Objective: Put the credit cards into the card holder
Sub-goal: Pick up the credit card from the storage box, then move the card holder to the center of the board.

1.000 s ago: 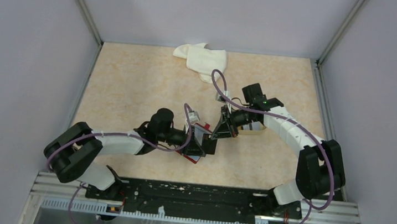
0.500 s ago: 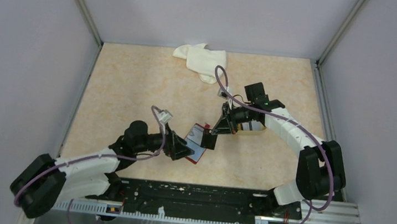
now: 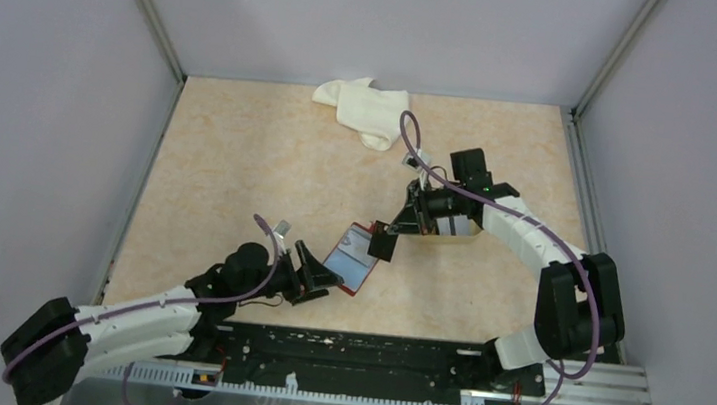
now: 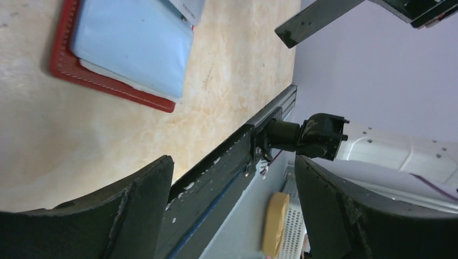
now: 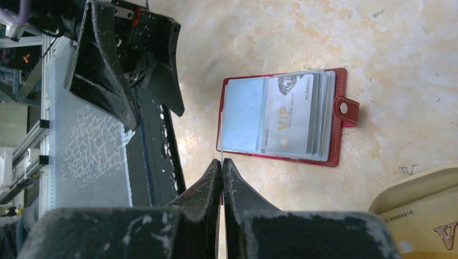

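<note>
Pinching a card point(image 5: 220, 129) edge-on, the right tool point(image 5: 221, 160) has the holder point(image 5: 243, 116) just ahead, lying crosswise; left tool point(image 4: 232, 162) gapes, farther.

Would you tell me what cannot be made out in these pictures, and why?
- Beige tray: cut by the right wrist view's corner, under the right arm from above; contents mostly unseen.
- Card holder: cropped by the left wrist view's top edge.
- Right gripper: shut; whether it pinches the thin edge-on sheet is unclear.

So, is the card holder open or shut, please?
Open: the card holder lies spread flat, snap tab loose, a VIP card showing.
</note>
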You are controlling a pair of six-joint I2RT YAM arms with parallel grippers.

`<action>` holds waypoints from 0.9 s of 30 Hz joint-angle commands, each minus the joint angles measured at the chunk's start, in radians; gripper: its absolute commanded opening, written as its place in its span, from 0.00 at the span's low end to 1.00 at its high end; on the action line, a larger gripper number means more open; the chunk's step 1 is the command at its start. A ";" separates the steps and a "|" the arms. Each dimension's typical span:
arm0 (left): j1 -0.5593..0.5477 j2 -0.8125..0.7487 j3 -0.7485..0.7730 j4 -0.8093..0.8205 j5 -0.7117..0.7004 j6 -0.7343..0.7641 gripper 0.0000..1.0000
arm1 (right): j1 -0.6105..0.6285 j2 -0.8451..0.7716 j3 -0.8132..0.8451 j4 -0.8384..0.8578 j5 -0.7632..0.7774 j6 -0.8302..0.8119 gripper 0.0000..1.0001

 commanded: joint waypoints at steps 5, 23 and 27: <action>-0.269 0.233 0.332 -0.320 -0.414 -0.228 0.65 | -0.083 -0.024 0.016 0.056 0.000 0.037 0.00; -0.443 0.827 0.774 -0.714 -0.686 -0.139 0.22 | -0.171 -0.078 -0.007 0.085 -0.030 0.076 0.00; -0.440 0.831 0.747 -0.781 -0.745 -0.160 0.21 | -0.172 -0.080 -0.008 0.085 -0.030 0.076 0.00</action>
